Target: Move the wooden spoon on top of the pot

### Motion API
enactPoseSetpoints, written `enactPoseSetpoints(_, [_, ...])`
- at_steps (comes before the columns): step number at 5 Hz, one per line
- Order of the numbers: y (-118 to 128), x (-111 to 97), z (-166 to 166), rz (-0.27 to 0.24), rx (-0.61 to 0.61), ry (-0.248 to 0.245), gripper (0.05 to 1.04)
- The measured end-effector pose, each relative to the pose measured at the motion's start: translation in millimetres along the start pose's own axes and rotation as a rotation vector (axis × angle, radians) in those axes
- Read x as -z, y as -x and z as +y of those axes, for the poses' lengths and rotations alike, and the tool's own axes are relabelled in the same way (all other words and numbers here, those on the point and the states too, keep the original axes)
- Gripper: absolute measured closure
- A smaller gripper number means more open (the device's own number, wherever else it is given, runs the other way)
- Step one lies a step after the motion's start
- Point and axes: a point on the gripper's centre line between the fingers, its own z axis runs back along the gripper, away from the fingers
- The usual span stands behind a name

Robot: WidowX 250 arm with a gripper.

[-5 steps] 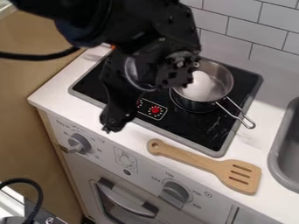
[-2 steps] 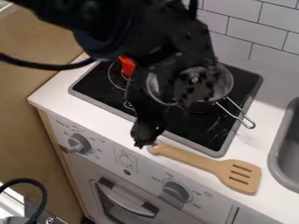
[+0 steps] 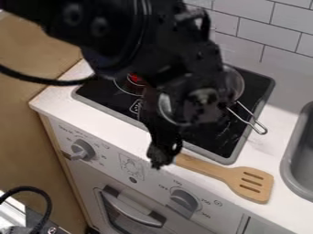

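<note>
Just below the centre of the frame, the black gripper [image 3: 161, 156] points down over the front edge of the white counter [image 3: 110, 128], at the upper-left end of the wooden spoon [image 3: 252, 183]. How far it is open, and whether it has hold of anything, I cannot tell; it hides the tip of the spoon's handle. The spoon, a flat slotted one, lies on the counter toward the lower right of the frame, its broad head at the right and its handle slanting up to the left, beside the cooktop [image 3: 233, 154]. Right of the frame's centre, the metal pot [image 3: 236, 86] sits on the cooktop, largely hidden by the black arm [image 3: 113, 27], with its wire handle slanting down to the right. Something red [image 3: 135, 78] shows at the upper left of the cooktop. At the right edge of the frame is a grey sink [image 3: 293, 171], and white tiles [image 3: 263, 29] cover the wall at the upper right. Two grey knobs [image 3: 83, 150] are on the stove's front, one at the left and one below the spoon, with an oven handle [image 3: 129, 208] between and beneath them.
</note>
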Motion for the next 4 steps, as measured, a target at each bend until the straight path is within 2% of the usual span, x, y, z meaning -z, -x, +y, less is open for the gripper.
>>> enactPoseSetpoints(1, [3.8,2.0,5.4,0.03,-0.043,-0.016,0.083])
enactPoseSetpoints(2, [5.3,3.6,11.1,0.071,-0.103,-0.089,0.083])
enactPoseSetpoints(3, [5.9,4.4,3.8,0.052,-0.165,-0.134,0.083])
enactPoseSetpoints(4, [2.9,4.3,1.6,0.06,-0.105,-0.154,0.083])
